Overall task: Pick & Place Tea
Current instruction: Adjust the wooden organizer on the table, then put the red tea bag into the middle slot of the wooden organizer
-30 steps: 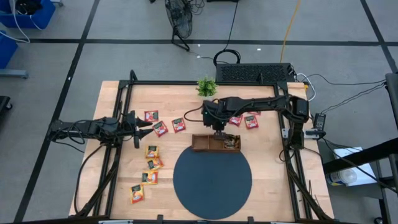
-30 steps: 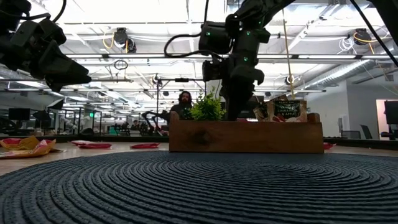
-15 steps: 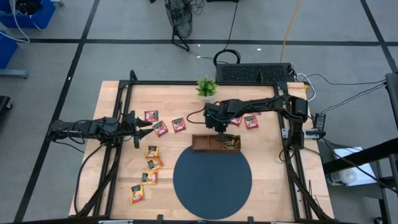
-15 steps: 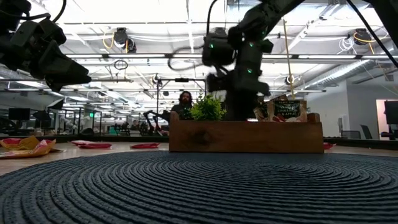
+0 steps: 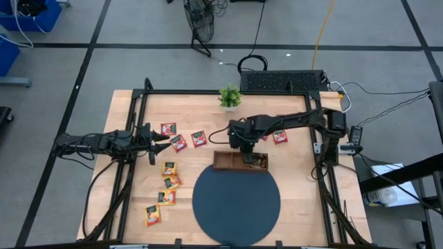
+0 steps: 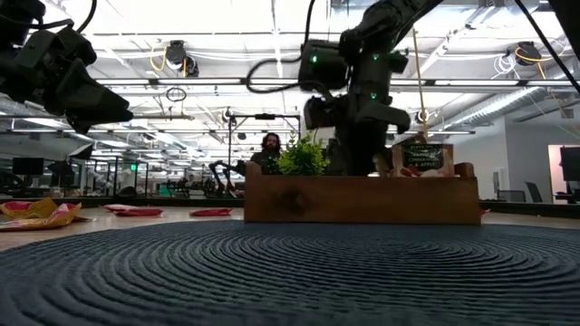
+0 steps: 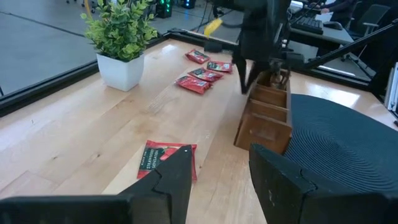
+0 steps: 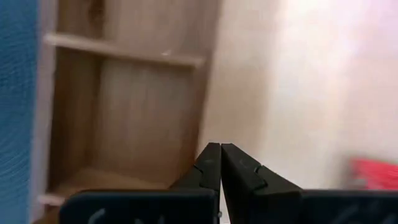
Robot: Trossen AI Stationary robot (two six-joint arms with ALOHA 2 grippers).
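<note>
Red tea sachets (image 5: 178, 142) lie at the table's far left, with more (image 5: 279, 135) at the far right. Yellow-orange ones (image 5: 169, 168) lie at the near left. The wooden tray (image 5: 228, 162) sits on the far rim of the dark round mat (image 5: 237, 200), with sachets in its right compartment (image 5: 257, 160). My right gripper (image 8: 220, 163) is shut and points steeply down at the tray's far wall, nothing between its fingers. My left gripper (image 7: 217, 168) waits open at the table's left, above a red sachet (image 7: 166, 160). My right gripper's shut fingertips stand at the tray's far long wall (image 8: 208, 81), near its middle, coming steeply from above. The fingers themselves cover that spot, so I cannot tell whether they touch the wall. The tray lies flat.
A small potted plant (image 5: 230, 96) stands at the table's far edge behind the tray. Black frame rails (image 5: 131, 173) run along both sides of the table. A person (image 6: 269, 149) shows in the room beyond the far edge.
My right gripper has sunk and come toward the table's near edge, down to the tray's far wall, staying shut. In the low view the tray now shows a little wider, as if shifted slightly toward the near edge.
</note>
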